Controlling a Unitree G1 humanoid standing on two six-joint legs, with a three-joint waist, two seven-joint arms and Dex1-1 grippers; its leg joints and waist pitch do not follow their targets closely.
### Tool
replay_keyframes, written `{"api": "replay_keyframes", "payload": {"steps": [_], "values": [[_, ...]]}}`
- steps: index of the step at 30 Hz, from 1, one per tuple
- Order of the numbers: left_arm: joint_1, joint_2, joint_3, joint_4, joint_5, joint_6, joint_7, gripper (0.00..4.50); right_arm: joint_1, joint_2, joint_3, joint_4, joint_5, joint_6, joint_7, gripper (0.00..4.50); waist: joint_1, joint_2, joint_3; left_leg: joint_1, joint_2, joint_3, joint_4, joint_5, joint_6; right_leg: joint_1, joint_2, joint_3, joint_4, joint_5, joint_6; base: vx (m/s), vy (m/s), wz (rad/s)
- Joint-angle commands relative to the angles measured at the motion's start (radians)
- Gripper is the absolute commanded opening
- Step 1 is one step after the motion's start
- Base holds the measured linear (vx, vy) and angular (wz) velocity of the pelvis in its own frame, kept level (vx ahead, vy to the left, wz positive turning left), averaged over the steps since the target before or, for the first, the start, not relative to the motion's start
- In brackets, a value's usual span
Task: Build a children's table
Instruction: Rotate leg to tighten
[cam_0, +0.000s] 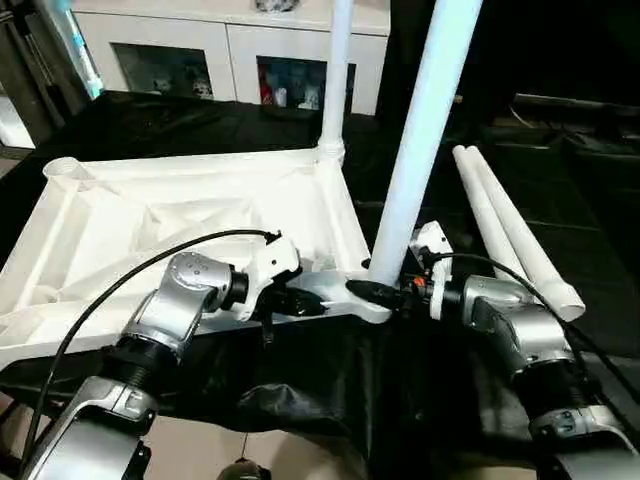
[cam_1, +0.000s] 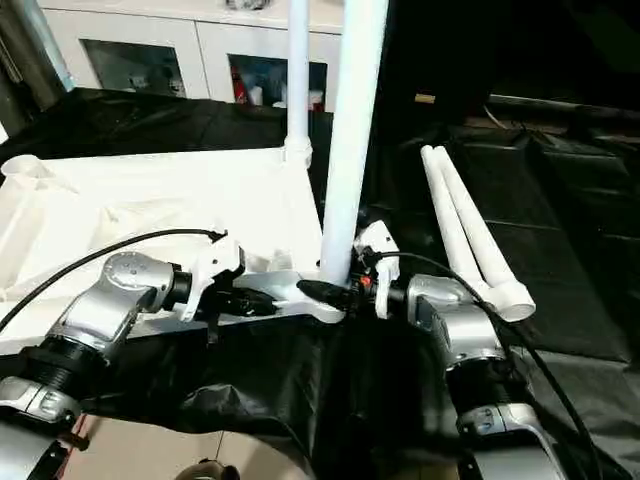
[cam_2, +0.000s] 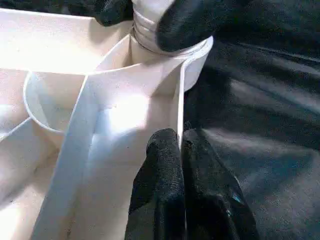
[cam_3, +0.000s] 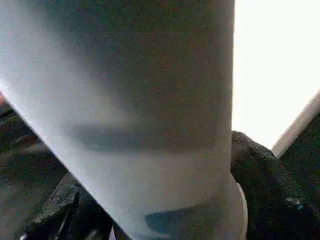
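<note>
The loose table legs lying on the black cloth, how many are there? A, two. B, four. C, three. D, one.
A: two loose legs lie side by side on the black cloth to the right of the upturned tabletop, while two other legs already stand upright in its corner sockets.

Both silver forearms rose from the lower corners of the head view and bent inward toward the lower centre of the frame. The left gripper (cam_0: 300, 298) lay level, pointing toward picture right, its two black fingers (cam_2: 167, 185) pressed together (a thin white wall was pinched between them). The right gripper (cam_0: 385, 292) pointed toward picture left, facing the other, its fingers (cam_3: 262, 182) set on either side of a white tube, against its base.
</note>
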Motion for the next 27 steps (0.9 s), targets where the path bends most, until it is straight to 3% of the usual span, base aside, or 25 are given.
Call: {"api": "replay_keyframes", "payload": {"steps": [1,4,7,9,10,11,15,16,20,21,23,27], "values": [[-0.04,-0.065,0.024,0.018,-0.015,-0.016,0.081,0.0,-0.008,0.048,0.023,0.043,-0.034,0.001,-0.098,2.74,-0.007,-0.012,-0.063,0.023,0.044,-0.026,-0.068,-0.281,0.003,0.032,-0.087,0.047,-0.095,-0.407,-0.167,0.0,0.0,0.0],[-0.065,-0.093,0.04,0.046,-0.008,0.006,0.145,0.0,-0.025,0.088,-0.001,0.09,-0.049,-0.005,-0.213,2.73,-0.012,-0.013,-0.062,0.023,0.042,-0.028,-0.069,-0.298,-0.009,0.031,-0.088,0.046,-0.099,-0.449,-0.154,0.0,0.0,0.0],[-0.123,-0.148,0.065,0.123,0.018,0.013,0.298,0.0,-0.063,0.167,-0.054,0.172,-0.046,-0.016,-0.396,2.73,-0.021,-0.01,-0.063,0.029,0.04,-0.029,-0.067,-0.314,-0.014,0.026,-0.088,0.046,-0.103,-0.474,-0.149,0.0,0.0,0.0],[-0.165,-0.182,0.071,0.18,0.035,0.0,0.389,0.0,-0.089,0.229,-0.076,0.22,-0.05,-0.032,-0.52,2.72,-0.025,-0.008,-0.064,0.031,0.039,-0.029,-0.067,-0.316,-0.021,0.022,-0.087,0.047,-0.104,-0.469,-0.148,0.0,0.0,0.0],[-0.181,-0.197,0.072,0.2,0.039,-0.013,0.419,0.0,-0.102,0.256,-0.08,0.243,-0.055,-0.046,-0.563,2.72,-0.025,-0.009,-0.066,0.024,0.039,-0.03,-0.068,-0.301,-0.018,0.03,-0.087,0.046,-0.101,-0.444,-0.149,0.0,0.0,0.0],[-0.192,-0.209,0.073,0.212,0.043,-0.026,0.443,0.0,-0.113,0.277,-0.081,0.262,-0.056,-0.063,-0.581,2.72,-0.026,-0.008,-0.067,0.024,0.038,-0.028,-0.067,-0.294,-0.017,0.028,-0.087,0.047,-0.1,-0.419,-0.153,0.0,0.0,0.0],[-0.203,-0.23,0.072,0.221,0.053,-0.045,0.456,0.0,-0.132,0.297,-0.054,0.289,-0.078,-0.109,-0.568,2.72,-0.023,-0.008,-0.072,0.017,0.038,-0.025,-0.065,-0.254,0.009,0.039,-0.086,0.048,-0.088,-0.304,-0.181,0.0,0.0,0.0],[-0.202,-0.231,0.07,0.22,0.052,-0.047,0.451,0.0,-0.134,0.299,-0.055,0.29,-0.074,-0.112,-0.557,3.42,-0.022,-0.007,-0.071,0.017,0.038,-0.023,-0.064,-0.242,0.019,0.041,-0.085,0.048,-0.087,-0.287,-0.189,0.0,0.0,0.0],[-0.193,-0.224,0.06,0.22,0.041,-0.069,0.409,0.0,-0.142,0.298,-0.078,0.294,-0.048,-0.106,-0.515,3.48,-0.027,-0.008,-0.068,0.017,0.039,-0.026,-0.067,-0.271,0.018,0.041,-0.085,0.045,-0.092,-0.337,-0.182,0.0,0.0,0.0],[-0.188,-0.217,0.057,0.219,0.037,-0.079,0.392,0.0,-0.143,0.289,-0.071,0.294,-0.056,-0.111,-0.502,3.82,-0.028,-0.007,-0.067,0.018,0.04,-0.027,-0.068,-0.278,0.015,0.039,-0.085,0.045,-0.092,-0.345,-0.182,0.0,0.0,0.0],[-0.175,-0.2,0.052,0.206,0.028,-0.091,0.35,0.0,-0.141,0.265,-0.051,0.286,-0.07,-0.116,-0.464,3.82,-0.03,-0.007,-0.067,0.018,0.04,-0.028,-0.068,-0.297,0.013,0.039,-0.086,0.045,-0.094,-0.366,-0.179,0.0,0.0,0.0],[-0.145,-0.166,0.05,0.172,0.019,-0.105,0.268,0.0,-0.127,0.2,-0.022,0.248,-0.067,-0.119,-0.331,3.82,-0.03,-0.008,-0.069,0.015,0.041,-0.026,-0.065,-0.269,0.024,0.043,-0.086,0.047,-0.089,-0.322,-0.19,0.0,0.0,0.0]]}}
